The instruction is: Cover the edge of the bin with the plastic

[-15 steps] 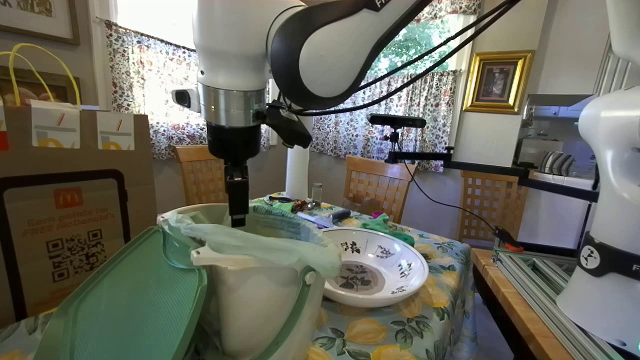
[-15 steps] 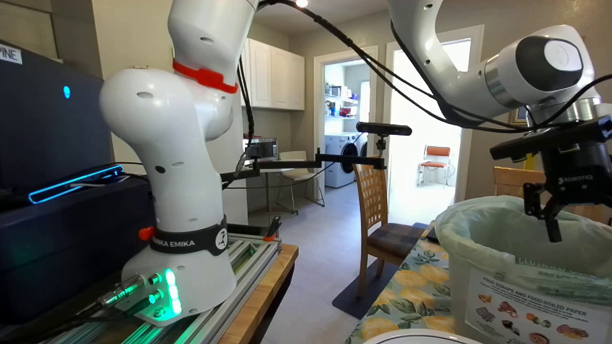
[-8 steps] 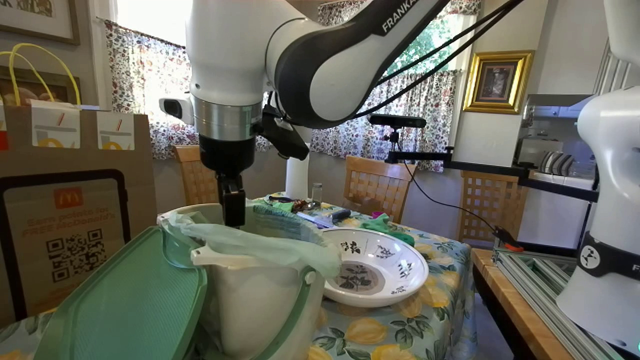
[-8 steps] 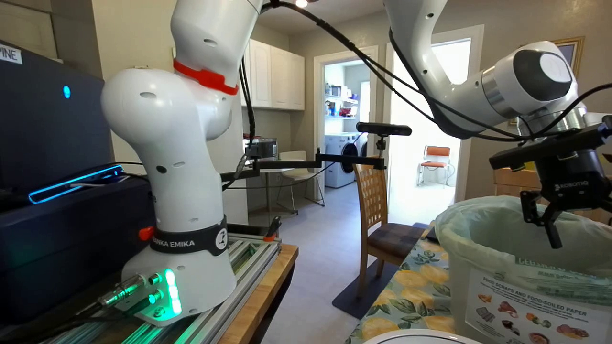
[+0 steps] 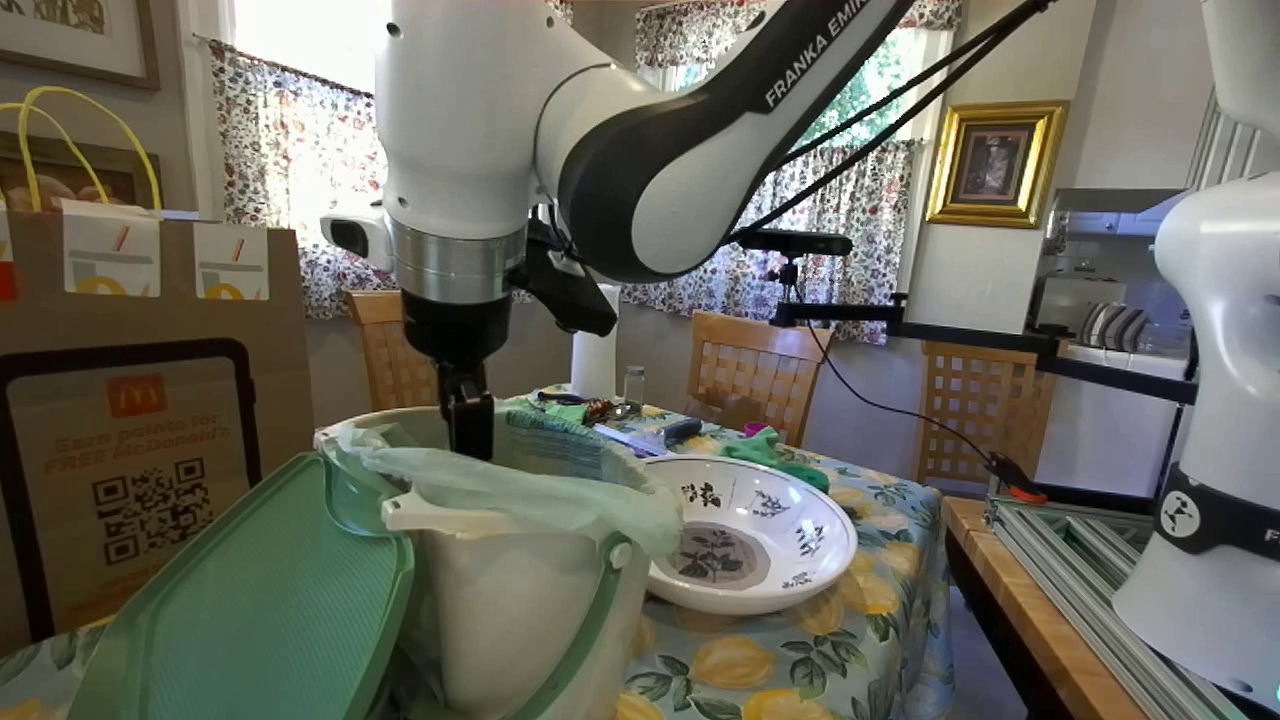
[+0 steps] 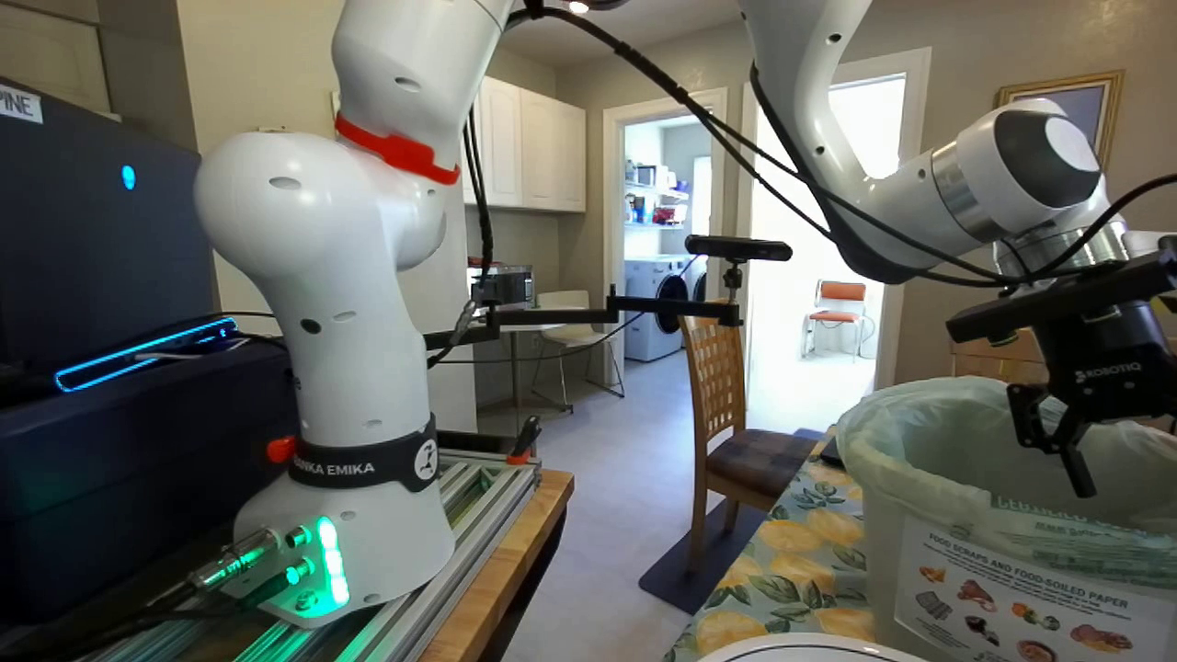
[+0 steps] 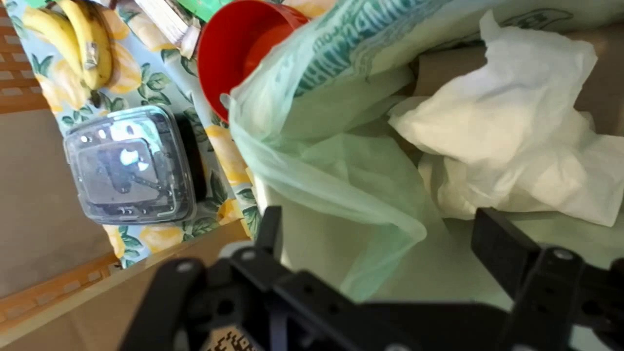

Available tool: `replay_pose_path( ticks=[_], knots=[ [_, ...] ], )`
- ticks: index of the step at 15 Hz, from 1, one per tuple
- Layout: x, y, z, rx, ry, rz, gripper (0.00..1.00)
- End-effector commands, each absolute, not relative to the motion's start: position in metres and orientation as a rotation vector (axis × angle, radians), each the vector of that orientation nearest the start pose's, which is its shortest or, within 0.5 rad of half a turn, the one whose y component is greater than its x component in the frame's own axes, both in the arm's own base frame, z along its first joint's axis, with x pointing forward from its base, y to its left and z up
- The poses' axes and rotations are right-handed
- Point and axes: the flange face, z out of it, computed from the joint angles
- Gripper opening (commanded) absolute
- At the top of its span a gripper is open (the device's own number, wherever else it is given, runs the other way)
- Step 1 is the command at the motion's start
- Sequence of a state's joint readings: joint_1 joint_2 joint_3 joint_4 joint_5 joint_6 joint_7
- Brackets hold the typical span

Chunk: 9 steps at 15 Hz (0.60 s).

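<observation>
Round cream-white plastic bin (image 6: 881, 563): "FOOD SCRAPS AND FOOD-SOILED PAPER". Black gripper (image 7: 382, 234): "ROBOTIQ". White-and-black arm (image 5: 660, 185): "FRANKA". Brown paper bag (image 5: 160, 420): "McDonald's".

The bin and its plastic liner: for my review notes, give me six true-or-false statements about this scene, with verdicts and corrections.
1. In an exterior view, the bin bears a label about food scraps. True.
2. The plastic covers the bin's whole rim. False: in the wrist view, the plastic sags inside at one stretch, leaving the rim bare there.
3. The gripper is clamped on the plastic. False: the gripper is open, its jaws apart.
4. The patterned bowl rests on the tablecloth. True.
5. The green lid sits on the bin. False: the green lid stands tilted beside it.
6. Bananas lie on the tablecloth. True.
</observation>
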<state>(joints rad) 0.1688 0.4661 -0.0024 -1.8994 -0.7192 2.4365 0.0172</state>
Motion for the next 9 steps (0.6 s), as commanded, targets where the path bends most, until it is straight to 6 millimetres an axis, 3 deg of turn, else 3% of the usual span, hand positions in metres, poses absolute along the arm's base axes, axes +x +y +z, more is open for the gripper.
replay_pose_path(
  ticks=[1,9],
  knots=[
    [0.631,0.106,0.251,-3.412,-1.276,-0.223,1.00],
    [0.622,0.115,0.232,-3.422,-1.371,-0.151,1.00]
  ],
)
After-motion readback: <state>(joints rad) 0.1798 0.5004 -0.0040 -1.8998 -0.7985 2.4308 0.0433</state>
